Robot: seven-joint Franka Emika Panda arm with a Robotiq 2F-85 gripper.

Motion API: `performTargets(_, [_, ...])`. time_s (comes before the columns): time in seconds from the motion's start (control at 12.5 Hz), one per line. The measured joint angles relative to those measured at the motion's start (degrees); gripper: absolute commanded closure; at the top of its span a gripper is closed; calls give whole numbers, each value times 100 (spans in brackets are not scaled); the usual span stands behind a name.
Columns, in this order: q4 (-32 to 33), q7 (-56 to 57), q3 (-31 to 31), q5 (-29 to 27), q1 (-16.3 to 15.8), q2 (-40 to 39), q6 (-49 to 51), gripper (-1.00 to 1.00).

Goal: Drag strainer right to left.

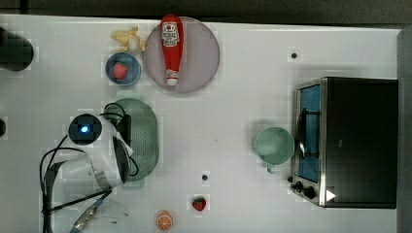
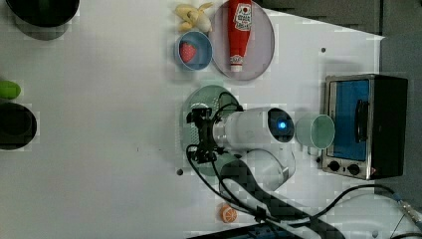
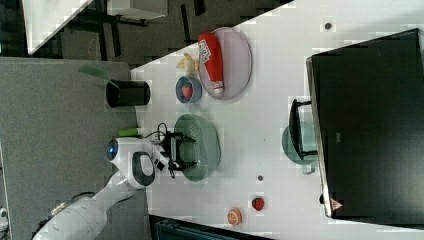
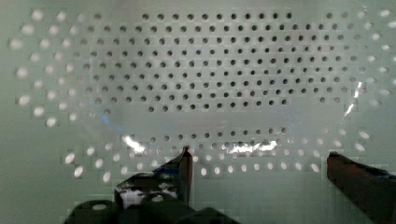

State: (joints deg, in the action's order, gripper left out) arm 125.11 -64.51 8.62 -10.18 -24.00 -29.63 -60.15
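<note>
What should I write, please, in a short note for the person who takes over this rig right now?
Gripper: open, holding nothing, inside the strainer; the wrist view has the perforated bottom between its fingers.
Strainer: in the top view, at the table's left part, below the blue bowl; the green cup stands far right by the toaster oven.
Done: gripper brought to the strainer.
Left: whether the drag is done cannot be told from this moment; check before continuing.

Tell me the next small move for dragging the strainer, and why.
Probably keep moving left, so a finger pushes the wall along. The gripper is open inside the strainer, its fingers spread above the perforated bottom, holding nothing, and the strainer's rim looks ungripped.
</note>
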Motion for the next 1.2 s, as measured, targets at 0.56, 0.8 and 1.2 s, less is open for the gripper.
performTargets(0.56, [-325,-213,-58,-562,-387,-196,-101,-100])
performTargets(0.8, [-560,-263,-122,-577,-593,-347,-62,-100])
performTargets(1.2, [-1231,-347,57,-583,-887,-722,-11,-100])
